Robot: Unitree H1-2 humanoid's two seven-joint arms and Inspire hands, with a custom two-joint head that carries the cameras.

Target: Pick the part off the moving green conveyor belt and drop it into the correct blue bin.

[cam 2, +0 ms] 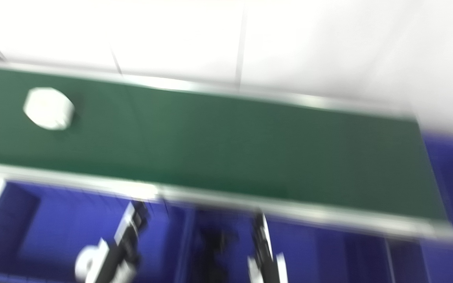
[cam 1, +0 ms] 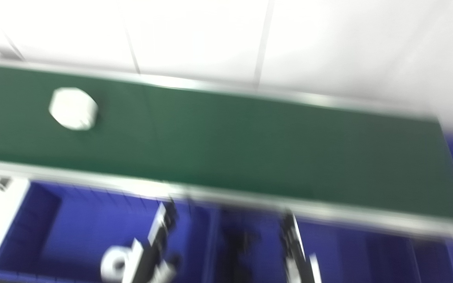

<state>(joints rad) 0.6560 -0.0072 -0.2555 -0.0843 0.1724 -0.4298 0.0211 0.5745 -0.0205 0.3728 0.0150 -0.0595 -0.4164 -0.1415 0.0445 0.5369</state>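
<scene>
White part sits alone on the green conveyor belt, far over at its left end, nothing touching it. The belt runs across the whole view, tilted down toward the right, with a pale metal rail along its near edge. Everything is smeared by blur. Below the rail, a left blue bin holds a white ring-like piece, and a right blue bin sits beside it past a divider. The left robot hand pokes up over the left bin, the right robot hand over the right one; whether either is spread or closed, cannot tell. Behind the belt, a white paneled wall with thin dark seams
</scene>
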